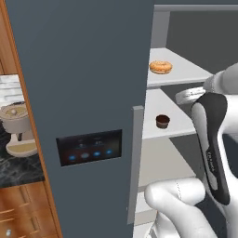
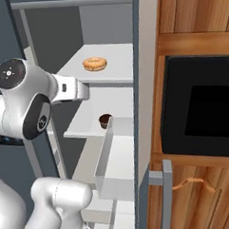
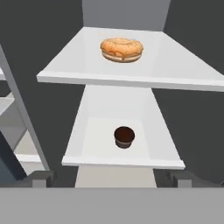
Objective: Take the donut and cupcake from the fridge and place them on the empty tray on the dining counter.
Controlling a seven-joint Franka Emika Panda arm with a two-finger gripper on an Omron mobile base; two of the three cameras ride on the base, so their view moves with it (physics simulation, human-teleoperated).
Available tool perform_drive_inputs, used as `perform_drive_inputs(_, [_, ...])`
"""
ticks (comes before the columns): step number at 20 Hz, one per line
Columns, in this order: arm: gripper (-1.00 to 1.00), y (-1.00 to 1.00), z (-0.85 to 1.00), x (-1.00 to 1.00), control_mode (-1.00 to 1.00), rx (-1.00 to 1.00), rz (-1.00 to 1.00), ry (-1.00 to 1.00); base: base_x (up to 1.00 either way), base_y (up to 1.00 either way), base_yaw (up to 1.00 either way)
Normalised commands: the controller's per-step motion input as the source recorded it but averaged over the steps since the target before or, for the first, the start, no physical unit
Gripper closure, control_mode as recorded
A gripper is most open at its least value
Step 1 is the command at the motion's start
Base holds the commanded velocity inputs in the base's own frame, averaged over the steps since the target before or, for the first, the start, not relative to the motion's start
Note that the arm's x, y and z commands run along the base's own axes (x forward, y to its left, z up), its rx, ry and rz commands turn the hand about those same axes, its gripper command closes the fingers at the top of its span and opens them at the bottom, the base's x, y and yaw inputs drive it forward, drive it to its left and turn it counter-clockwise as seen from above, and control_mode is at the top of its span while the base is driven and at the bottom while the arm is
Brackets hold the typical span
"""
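**Cupcake and donut on fridge shelves, hand open in front**

Cupcake (image 3: 124, 136) sits upright on the lower white shelf (image 3: 96, 151) inside the fridge (image 1: 83, 69), right door swung open. Donut (image 3: 121, 49) lies flat on the upper shelf (image 3: 175, 65), above and further back. Hand (image 3: 111, 178) is outside the shelves, facing in, well apart from both; cupcake is ahead and below its line, donut ahead and higher. Fingertips (image 3: 41, 178) spread wide, nothing between them, nothing held.

Left base view: partly open left door with black panel (image 1: 89, 147) and blue lights, coffee machine (image 1: 18, 130) on a dark bench at far left; arm's forearm covers the right side. Right base view: door bin (image 2: 114, 168) of the open door, the wooden cabinet with black microwave (image 2: 202, 112) to the right, and the wrist pointing toward the shelves. Hand view shows both pastries unobstructed.
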Motion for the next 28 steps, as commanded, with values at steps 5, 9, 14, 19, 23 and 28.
perform_drive_inputs(5, [-1.0,-0.06,0.27,0.27,-1.0,-0.01,0.25,-0.03,0.0,0.0,0.0])
perform_drive_inputs(9, [-1.0,0.0,0.25,0.33,-1.0,-0.03,0.21,-0.04,0.0,0.0,0.0])
perform_drive_inputs(14, [-1.0,0.07,0.1,0.56,-1.0,-0.1,0.08,0.0,0.0,0.0,0.0])
perform_drive_inputs(19, [-1.0,0.17,0.0,0.6,-1.0,-0.12,0.0,0.0,0.0,0.0,0.0])
perform_drive_inputs(23, [-1.0,0.01,0.0,0.4,-1.0,-0.02,0.0,0.01,0.0,0.0,0.0])
perform_drive_inputs(28, [-1.0,0.0,0.0,0.39,-1.0,0.0,0.0,0.01,0.0,0.0,0.0])
